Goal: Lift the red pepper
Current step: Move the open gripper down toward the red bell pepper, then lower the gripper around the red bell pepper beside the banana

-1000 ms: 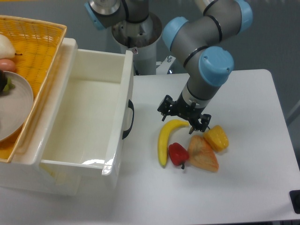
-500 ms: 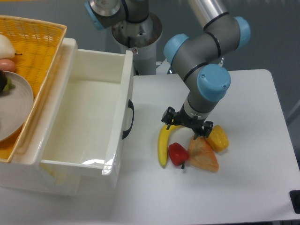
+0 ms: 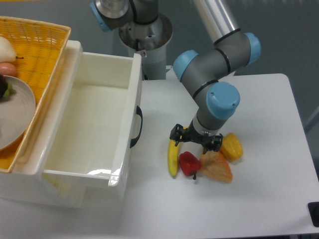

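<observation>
The red pepper (image 3: 189, 163) is small and glossy and lies on the white table (image 3: 269, 189) between the banana (image 3: 173, 159) and an orange wedge-shaped piece (image 3: 217, 167). My gripper (image 3: 195, 144) hangs just above and behind the pepper, fingers spread wide and empty. One finger (image 3: 176, 134) is over the banana's upper end, the other finger (image 3: 216, 144) is by the wedge and the yellow-orange pepper (image 3: 232, 147). The gripper's fingers are apart from the red pepper.
A large open white bin (image 3: 130, 89) stands left of the fruit, its dark handle (image 3: 137, 127) facing the banana. A yellow basket (image 3: 50, 55) with a plate (image 3: 20, 109) sits at the far left. The robot base (image 3: 147, 35) is behind.
The gripper has moved down and toward the front, from behind the banana's top to just above the red pepper. The fruit has not moved.
</observation>
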